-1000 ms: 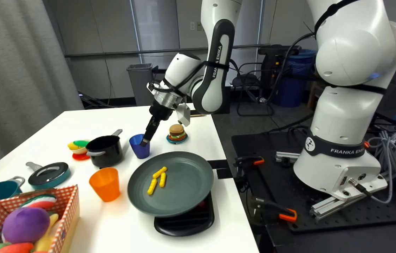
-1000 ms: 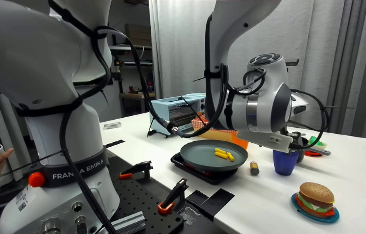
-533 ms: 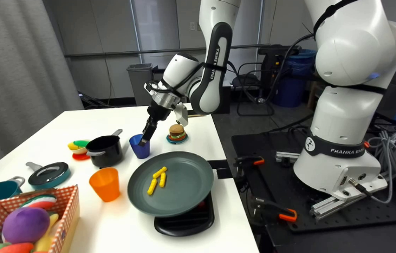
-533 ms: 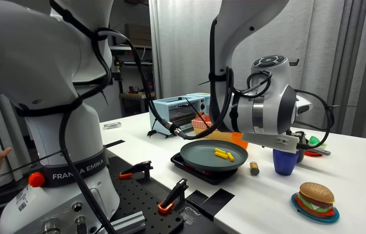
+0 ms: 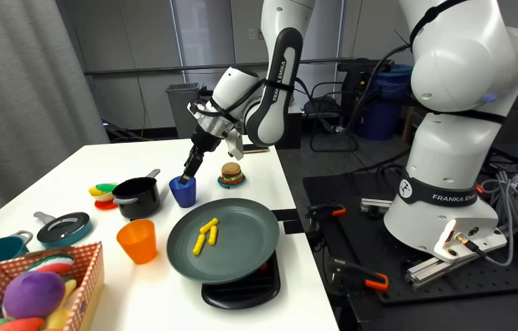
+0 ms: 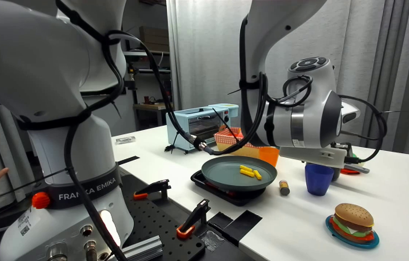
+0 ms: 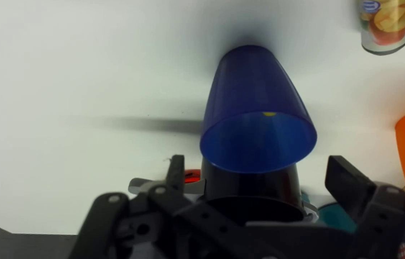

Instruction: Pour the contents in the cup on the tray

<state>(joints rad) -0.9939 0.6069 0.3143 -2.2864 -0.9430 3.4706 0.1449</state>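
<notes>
The bench provides a flat surface on which the items stand freely. The tray sits on a black base, which raises it above the bench; its broad, shallow form presumably serves to catch loose pieces. The pot stands just beside the cup and may restrict finger clearance on that side.

The claw slants down at the cup with its fingers spread and holds nothing. In the wrist view the finger gap exceeds the rim width, likely so that one finger can pass down each side. Whether the tips straddle the rim or stop short cannot be told.

The cup stands upright on the bench, between pot and tray. It is plain blue, smooth, and flares from a narrow foot to a wide mouth; the flare should resist slipping in the grip.

Three yellow sticks lie off-centre on the tray. A yellow patch inside the cup suggests that some contents await pouring.
</notes>
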